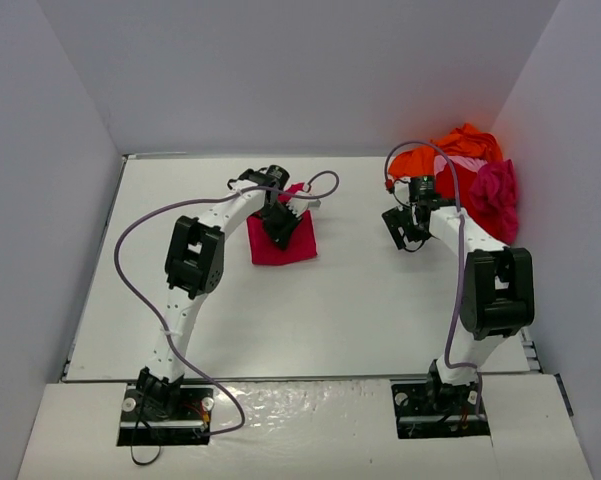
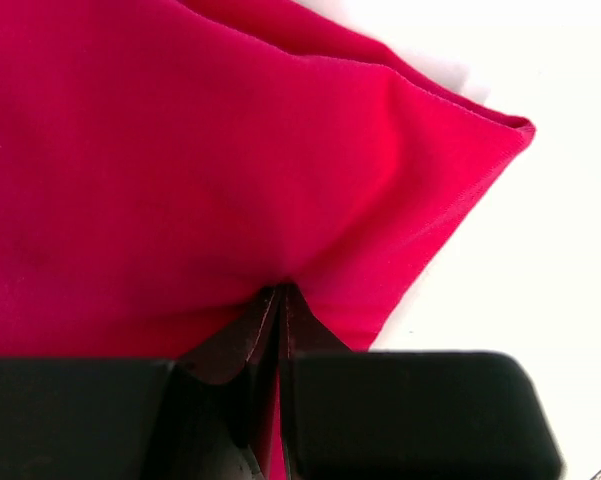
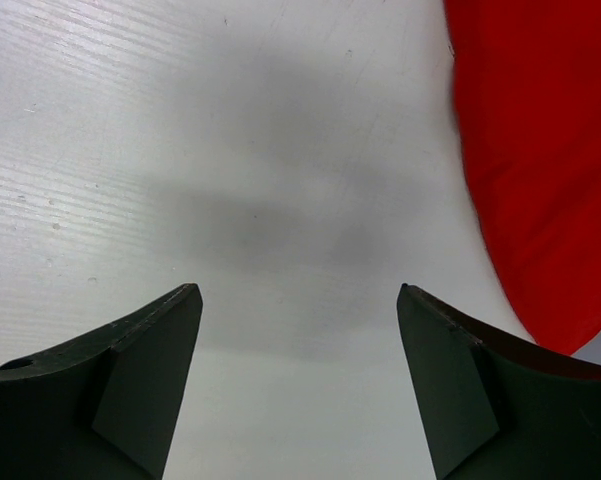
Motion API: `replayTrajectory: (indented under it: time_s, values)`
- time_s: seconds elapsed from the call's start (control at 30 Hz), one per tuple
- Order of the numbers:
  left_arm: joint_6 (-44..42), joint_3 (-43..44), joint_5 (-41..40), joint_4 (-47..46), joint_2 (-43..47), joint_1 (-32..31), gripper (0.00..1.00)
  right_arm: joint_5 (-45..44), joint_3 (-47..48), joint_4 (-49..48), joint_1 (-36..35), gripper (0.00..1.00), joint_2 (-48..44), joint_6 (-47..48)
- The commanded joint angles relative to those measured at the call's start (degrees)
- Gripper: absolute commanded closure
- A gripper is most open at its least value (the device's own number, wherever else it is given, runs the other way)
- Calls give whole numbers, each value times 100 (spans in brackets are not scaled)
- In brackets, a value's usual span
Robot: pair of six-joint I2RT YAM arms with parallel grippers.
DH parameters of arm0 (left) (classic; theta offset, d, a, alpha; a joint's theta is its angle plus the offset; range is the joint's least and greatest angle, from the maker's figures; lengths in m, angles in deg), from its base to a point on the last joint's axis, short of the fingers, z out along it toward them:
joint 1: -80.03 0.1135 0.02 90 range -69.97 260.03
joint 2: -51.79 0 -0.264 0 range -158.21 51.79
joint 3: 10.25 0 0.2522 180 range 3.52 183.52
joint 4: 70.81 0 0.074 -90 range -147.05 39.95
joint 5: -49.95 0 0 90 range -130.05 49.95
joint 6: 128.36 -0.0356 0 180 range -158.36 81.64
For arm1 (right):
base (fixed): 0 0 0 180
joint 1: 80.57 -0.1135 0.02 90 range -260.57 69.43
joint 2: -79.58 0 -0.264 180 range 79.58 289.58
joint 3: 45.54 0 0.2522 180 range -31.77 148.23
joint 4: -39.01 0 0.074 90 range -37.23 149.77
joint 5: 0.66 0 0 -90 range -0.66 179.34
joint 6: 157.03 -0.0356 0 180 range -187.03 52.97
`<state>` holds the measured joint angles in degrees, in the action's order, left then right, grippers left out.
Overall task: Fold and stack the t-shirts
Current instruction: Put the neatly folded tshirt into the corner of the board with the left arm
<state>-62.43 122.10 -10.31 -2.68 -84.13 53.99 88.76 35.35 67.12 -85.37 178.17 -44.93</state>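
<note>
A folded crimson t-shirt (image 1: pixel 292 248) lies on the white table left of centre. My left gripper (image 1: pixel 280 224) sits over its upper edge. In the left wrist view the fingers (image 2: pixel 280 292) are shut, pinching a fold of the crimson cloth (image 2: pixel 230 150). A heap of t-shirts sits at the back right: orange (image 1: pixel 450 150), pale pink (image 1: pixel 464 164), red (image 1: pixel 448 182) and magenta (image 1: pixel 495 198). My right gripper (image 1: pixel 405 230) hangs just left of the heap. It stands open and empty (image 3: pixel 298 295) above bare table, with red cloth (image 3: pixel 540 150) at its right.
White walls close in the table (image 1: pixel 360 310) at the back and both sides. The left arm's purple cable (image 1: pixel 325 180) loops just behind the crimson shirt. The heap leans against the right wall.
</note>
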Motion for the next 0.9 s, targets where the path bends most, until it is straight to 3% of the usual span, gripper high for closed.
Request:
replayTrajectory:
  time_s: [0.0,0.3,0.87]
  values:
    - [-141,114,-1115,351,-448,321,100,-24,-46,-51,40,23,-421,23]
    - [276,-549,-1712,101,64,1534,100,183,-15,-56,23,23,-376,83]
    - [618,-1644,-1953,-318,938,2948,100,331,-60,-38,5,23,-552,101]
